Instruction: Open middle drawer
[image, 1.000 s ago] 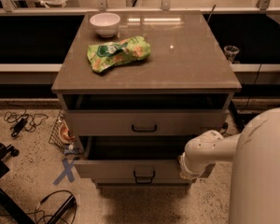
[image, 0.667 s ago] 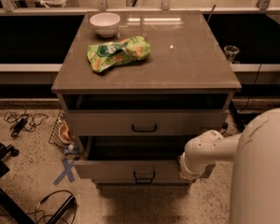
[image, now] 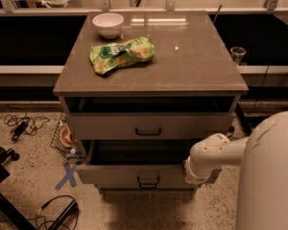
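Observation:
The middle drawer (image: 115,174) is the lower of the two grey-tan fronts that show. It has a small black bar handle (image: 148,181) and stands pulled out, with its dark inside open to view. The taller-fronted top drawer (image: 110,126) above it is also slightly out. The lowest drawer is hidden beneath. My gripper (image: 194,173) is at the end of the white arm (image: 216,150), by the right end of the middle drawer's front. Its fingers are hidden behind the wrist.
A white bowl (image: 108,24) and a green snack bag (image: 121,55) lie on the cabinet top (image: 192,66). A wire basket (image: 62,137), cables (image: 21,124) and a blue tape cross (image: 67,175) are on the floor at left. A dark chair base (image: 0,176) is at far left.

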`<state>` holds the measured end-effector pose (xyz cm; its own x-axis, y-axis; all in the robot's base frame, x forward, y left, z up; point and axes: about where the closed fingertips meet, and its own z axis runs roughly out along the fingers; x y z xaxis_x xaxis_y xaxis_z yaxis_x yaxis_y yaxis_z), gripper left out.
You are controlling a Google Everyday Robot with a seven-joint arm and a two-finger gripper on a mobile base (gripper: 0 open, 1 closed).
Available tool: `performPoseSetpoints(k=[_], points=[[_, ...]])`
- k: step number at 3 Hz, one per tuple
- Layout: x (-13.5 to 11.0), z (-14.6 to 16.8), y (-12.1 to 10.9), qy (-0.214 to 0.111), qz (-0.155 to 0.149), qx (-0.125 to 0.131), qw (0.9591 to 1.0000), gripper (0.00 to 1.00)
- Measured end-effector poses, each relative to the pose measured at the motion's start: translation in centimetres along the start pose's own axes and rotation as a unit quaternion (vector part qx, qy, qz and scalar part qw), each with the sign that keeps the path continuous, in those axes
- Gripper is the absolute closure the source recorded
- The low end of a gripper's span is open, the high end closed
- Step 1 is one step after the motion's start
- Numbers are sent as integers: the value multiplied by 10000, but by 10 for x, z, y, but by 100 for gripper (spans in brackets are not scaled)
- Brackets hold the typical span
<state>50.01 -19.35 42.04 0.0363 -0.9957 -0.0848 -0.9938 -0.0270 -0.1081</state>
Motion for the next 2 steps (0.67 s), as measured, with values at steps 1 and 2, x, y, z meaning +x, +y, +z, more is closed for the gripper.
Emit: performPoseSetpoints(k=[1, 2], points=[[0, -1, 0, 0, 0, 0, 10000, 100], [0, -4, 0, -1, -1, -1, 10000, 100]])
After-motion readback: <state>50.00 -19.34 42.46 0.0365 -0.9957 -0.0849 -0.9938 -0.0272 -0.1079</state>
